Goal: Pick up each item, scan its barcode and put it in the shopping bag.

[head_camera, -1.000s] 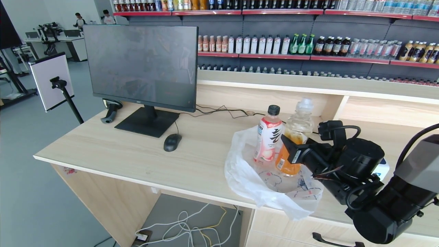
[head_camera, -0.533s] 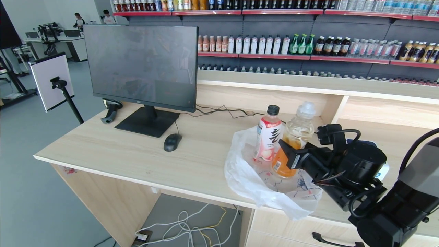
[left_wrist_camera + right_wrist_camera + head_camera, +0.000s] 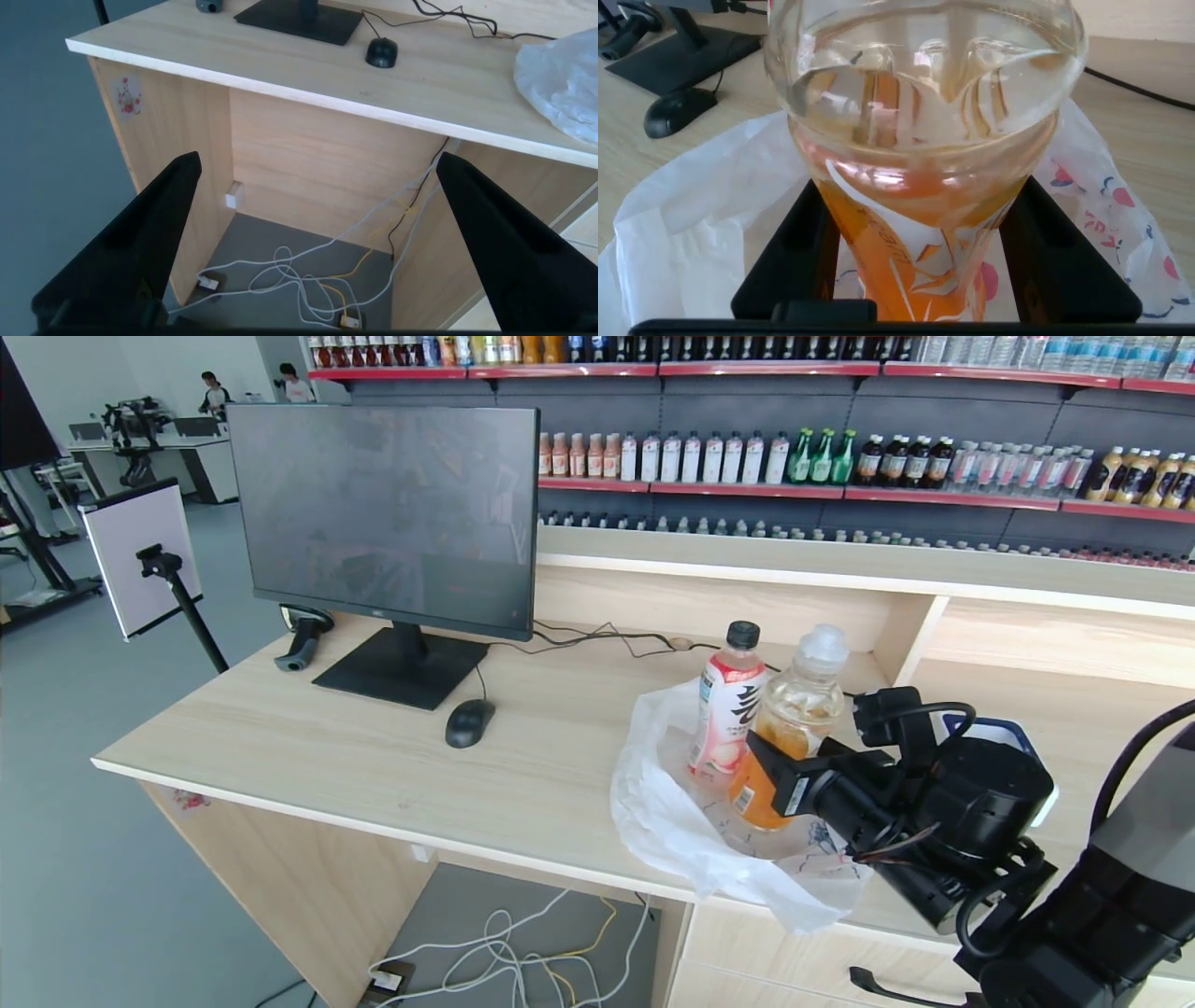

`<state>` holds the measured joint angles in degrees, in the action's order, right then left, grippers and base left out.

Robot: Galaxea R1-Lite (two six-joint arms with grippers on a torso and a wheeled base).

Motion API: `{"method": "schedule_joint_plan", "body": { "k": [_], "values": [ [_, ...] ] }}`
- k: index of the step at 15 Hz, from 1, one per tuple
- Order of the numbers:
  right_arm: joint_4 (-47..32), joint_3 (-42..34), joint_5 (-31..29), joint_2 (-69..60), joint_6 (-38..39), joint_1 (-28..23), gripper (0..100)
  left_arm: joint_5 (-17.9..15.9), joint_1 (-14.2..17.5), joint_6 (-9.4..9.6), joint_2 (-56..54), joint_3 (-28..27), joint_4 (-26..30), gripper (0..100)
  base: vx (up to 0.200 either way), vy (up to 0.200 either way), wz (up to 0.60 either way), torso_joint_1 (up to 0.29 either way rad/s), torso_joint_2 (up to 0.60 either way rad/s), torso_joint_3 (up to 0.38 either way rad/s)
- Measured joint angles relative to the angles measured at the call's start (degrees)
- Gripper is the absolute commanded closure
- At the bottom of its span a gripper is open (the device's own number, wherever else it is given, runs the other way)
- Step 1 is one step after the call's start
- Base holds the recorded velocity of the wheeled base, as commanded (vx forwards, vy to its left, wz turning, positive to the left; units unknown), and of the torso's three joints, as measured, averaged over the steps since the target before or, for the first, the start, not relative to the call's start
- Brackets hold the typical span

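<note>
Since the orange juice bottle (image 3: 789, 728) is clamped low on its body by the right gripper (image 3: 767, 775), it leans over the shopping bag (image 3: 653, 812), just beside the upright pink bottle (image 3: 730, 709), probably for release there; the left gripper (image 3: 318, 163) hangs wide open below the counter (image 3: 373, 747).

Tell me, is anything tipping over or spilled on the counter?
Nothing looks spilled. The orange bottle leans sideways, but that is because the right claw is gripping it over the shopping bag. The pink bottle beside it stands straight.
</note>
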<state>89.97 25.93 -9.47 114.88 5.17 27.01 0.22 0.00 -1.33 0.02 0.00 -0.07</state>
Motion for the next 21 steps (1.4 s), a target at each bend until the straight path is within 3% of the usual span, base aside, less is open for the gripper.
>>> {"method": "schedule_joint_plan", "body": {
  "k": [18, 19, 21],
  "values": [
    [0.05, -2.62, -0.10, 1.13, 0.22, 4.93, 100, 0.02, 0.00, -0.01, 0.00, 0.00, -0.02, 0, 0.000, 0.000, 0.00, 0.000, 0.00, 0.000],
    [0.05, -2.82, -0.10, 1.22, 0.27, 4.95, 0, 0.02, 0.00, 0.00, 0.00, 0.00, -0.02, 0, 0.000, 0.000, 0.00, 0.000, 0.00, 0.000],
    [-0.17, -3.78, -0.02, 1.35, 0.88, 4.99, 0, 0.00, 0.00, 0.00, 0.00, 0.00, -0.04, 0, 0.000, 0.000, 0.00, 0.000, 0.00, 0.000]
  ]
}}
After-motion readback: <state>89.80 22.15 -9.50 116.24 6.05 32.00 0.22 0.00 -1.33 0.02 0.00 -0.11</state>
